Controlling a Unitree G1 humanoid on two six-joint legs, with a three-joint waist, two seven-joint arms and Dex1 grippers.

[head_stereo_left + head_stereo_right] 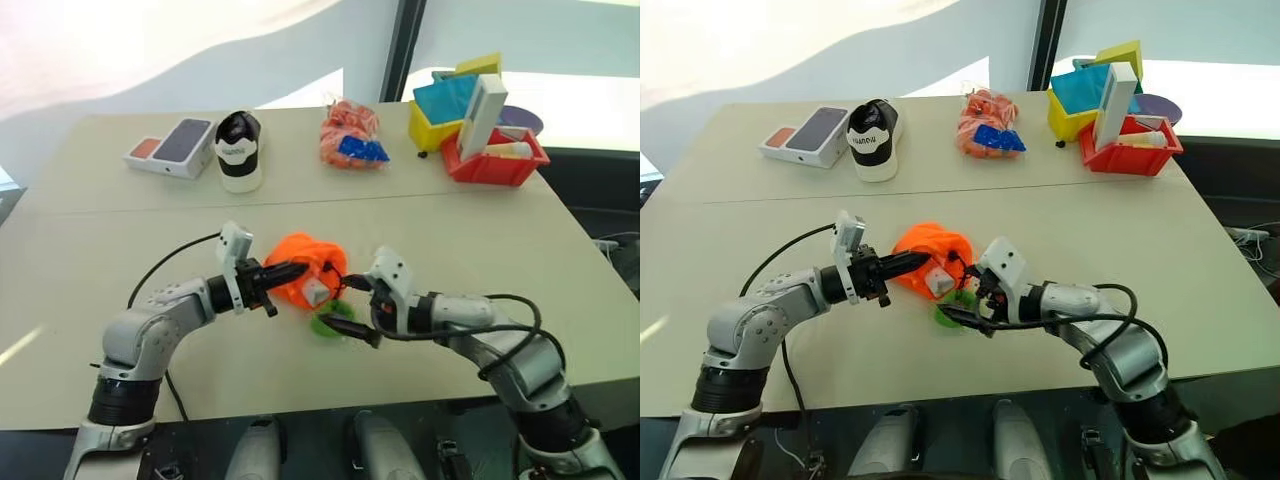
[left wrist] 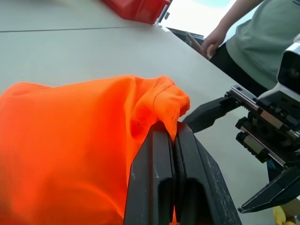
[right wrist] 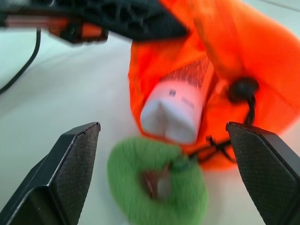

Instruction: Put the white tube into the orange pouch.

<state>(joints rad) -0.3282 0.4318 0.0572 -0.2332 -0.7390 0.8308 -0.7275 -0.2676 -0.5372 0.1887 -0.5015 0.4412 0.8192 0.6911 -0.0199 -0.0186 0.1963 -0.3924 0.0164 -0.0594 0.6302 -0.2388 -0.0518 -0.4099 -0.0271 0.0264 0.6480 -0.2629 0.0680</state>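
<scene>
Left gripper [image 1: 285, 272]: clamped on the orange pouch [image 1: 305, 262] rim.
Right gripper [image 3: 164, 178]: jaws wide apart, empty, just beside the pouch mouth.
White tube [image 3: 180, 103]: lay partly inside the pouch, end protruding.
Pouch place: well back from the desk [image 1: 480, 240] front edge, midway along.

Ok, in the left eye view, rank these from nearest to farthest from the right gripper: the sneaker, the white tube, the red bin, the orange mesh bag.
From the open right gripper:
1. White tube, just ahead of it, sticking out of the orange pouch.
2. Orange mesh bag, far side of the table, middle.
3. Sneaker, far side, to the left.
4. Red bin, far right corner.
The last two are nearly level; the order is tentative.
</scene>
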